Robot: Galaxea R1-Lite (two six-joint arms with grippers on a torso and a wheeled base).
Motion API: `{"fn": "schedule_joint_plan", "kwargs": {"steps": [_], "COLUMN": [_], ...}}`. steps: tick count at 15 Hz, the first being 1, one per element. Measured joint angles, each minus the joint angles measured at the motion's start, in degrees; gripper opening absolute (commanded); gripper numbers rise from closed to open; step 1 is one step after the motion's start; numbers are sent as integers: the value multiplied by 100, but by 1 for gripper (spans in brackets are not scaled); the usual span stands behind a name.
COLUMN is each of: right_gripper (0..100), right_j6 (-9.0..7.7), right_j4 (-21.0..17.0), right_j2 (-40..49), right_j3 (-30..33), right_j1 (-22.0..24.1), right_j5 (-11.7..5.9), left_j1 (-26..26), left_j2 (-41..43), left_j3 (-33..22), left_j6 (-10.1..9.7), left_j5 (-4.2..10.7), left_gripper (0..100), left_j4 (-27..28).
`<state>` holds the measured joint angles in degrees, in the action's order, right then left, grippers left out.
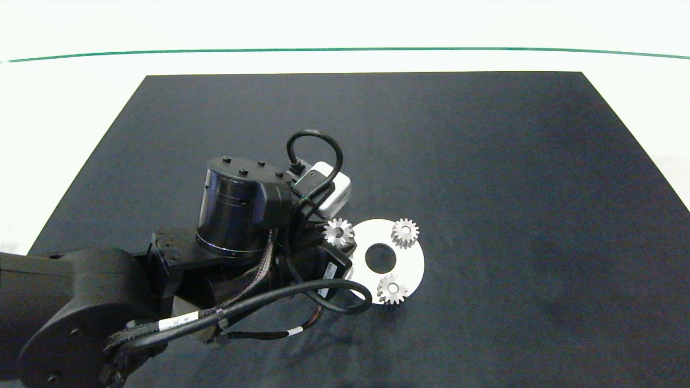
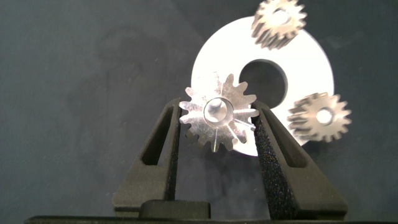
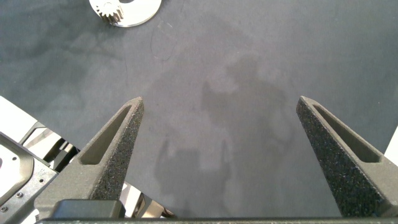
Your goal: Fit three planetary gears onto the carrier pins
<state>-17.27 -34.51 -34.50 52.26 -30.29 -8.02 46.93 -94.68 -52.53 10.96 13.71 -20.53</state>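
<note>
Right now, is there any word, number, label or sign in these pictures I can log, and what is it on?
No text can be read.
White tags on the left arm's cable: print too small to read.
Gears, disc, mat and both grippers: no marking seen.

You are looking down at a large dark mat [image 1: 485, 161] that covers most of a white table [image 1: 64, 108], its matte surface slightly mottled with faint lighter patches. The white tabletop shows as a bright border on the far side and down both sides of the mat. A thin green line [image 1: 345, 49] runs across the white surface beyond the mat's far edge, curving gently from one side to the other.
</note>
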Motion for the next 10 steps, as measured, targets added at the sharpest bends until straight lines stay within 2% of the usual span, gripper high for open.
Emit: {"fn": "schedule_joint_plan", "kwargs": {"steps": [10], "right_gripper": [100], "right_j6": [0], "right_j4": [0], "right_j2": [-1], "right_j3": [-1], "right_j1": [-2], "right_j5": [17], "left_j1": [61], "left_j2": [-521], "left_j3": [-304], "left_j6": [1], "left_j5": [20], "left_gripper": [0], "left_j4": [-17]}}
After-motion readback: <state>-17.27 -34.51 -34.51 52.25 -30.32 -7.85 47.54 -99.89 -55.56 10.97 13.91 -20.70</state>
